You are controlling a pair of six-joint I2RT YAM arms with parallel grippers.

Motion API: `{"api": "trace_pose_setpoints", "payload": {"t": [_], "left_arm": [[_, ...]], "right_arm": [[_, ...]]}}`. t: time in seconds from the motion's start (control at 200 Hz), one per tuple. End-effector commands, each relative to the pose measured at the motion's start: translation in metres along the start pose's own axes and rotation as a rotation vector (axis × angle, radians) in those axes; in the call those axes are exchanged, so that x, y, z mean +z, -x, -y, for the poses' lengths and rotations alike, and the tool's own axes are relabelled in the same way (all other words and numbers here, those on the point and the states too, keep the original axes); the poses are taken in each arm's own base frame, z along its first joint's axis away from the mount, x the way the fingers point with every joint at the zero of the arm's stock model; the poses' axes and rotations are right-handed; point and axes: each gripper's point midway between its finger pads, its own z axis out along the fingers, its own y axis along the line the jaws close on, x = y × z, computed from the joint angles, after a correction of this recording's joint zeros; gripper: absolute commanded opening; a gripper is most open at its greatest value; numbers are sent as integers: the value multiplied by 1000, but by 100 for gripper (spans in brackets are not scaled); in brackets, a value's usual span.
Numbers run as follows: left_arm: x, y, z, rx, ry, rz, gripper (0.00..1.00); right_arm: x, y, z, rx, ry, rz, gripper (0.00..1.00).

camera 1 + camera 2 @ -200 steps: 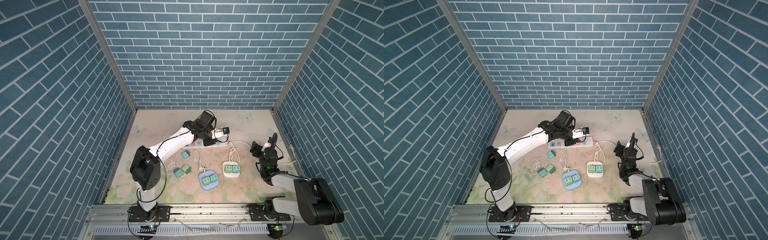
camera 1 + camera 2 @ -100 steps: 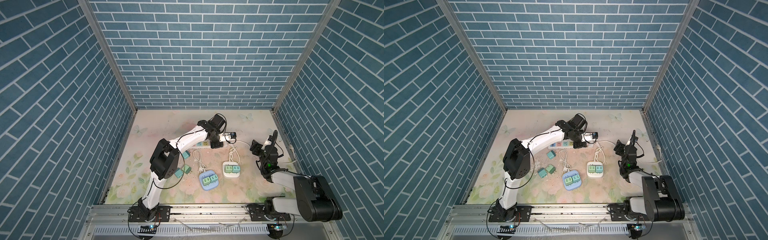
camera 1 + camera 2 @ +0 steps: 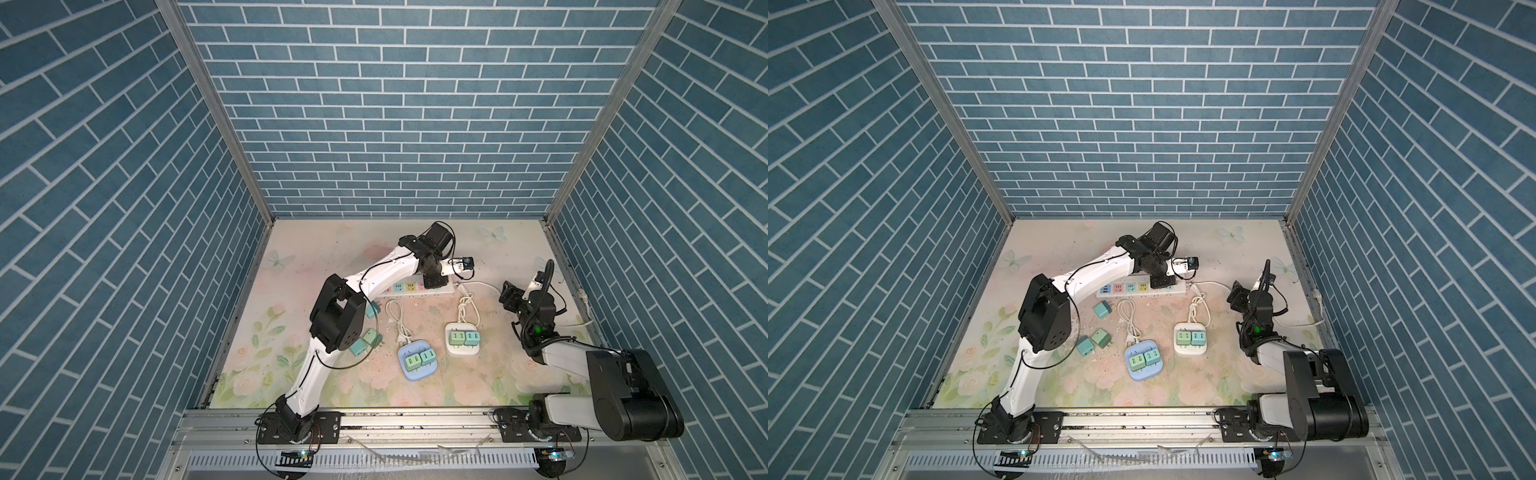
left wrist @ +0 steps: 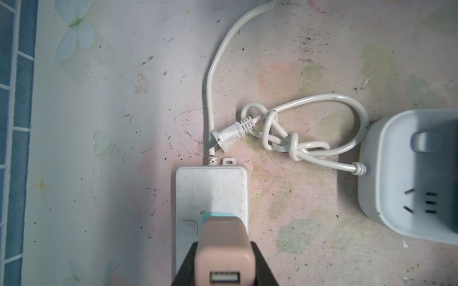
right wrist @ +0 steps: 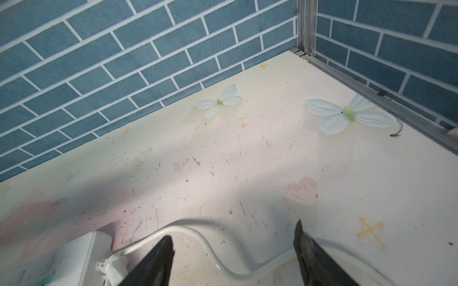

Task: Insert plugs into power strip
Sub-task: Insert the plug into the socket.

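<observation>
Layout in my top view
Long power strip (image 3: pixel 405 288) at frame centre; below it two small strips (image 3: pixel 461 352), two plugs (image 3: pixel 465 338) on each; three loose plugs (image 3: pixel 371 339) left of them.

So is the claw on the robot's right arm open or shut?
Open. In the right wrist view the right gripper holds its two dark fingers wide apart, gripping nothing; a white cord lies beneath.
</observation>
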Motion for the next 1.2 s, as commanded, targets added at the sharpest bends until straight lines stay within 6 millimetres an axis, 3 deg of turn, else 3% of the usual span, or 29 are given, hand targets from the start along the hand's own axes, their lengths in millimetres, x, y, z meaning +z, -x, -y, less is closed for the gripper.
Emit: {"api": "trace_pose_setpoints", "payload": {"t": [0.0, 0.315, 0.935, 1.195], "left_arm": [[1, -3, -9, -9, 0, -6, 0], [15, -22, -17, -51, -25, -22, 0], [34, -29, -9, -83, -86, -10, 0], [32, -32, -6, -98, -98, -19, 0]], "right_arm": [[4, 9, -5, 33, 14, 15, 78], [5, 9, -5, 31, 18, 10, 78], [6, 8, -7, 30, 28, 4, 77], [7, 8, -7, 30, 28, 2, 77]]}}
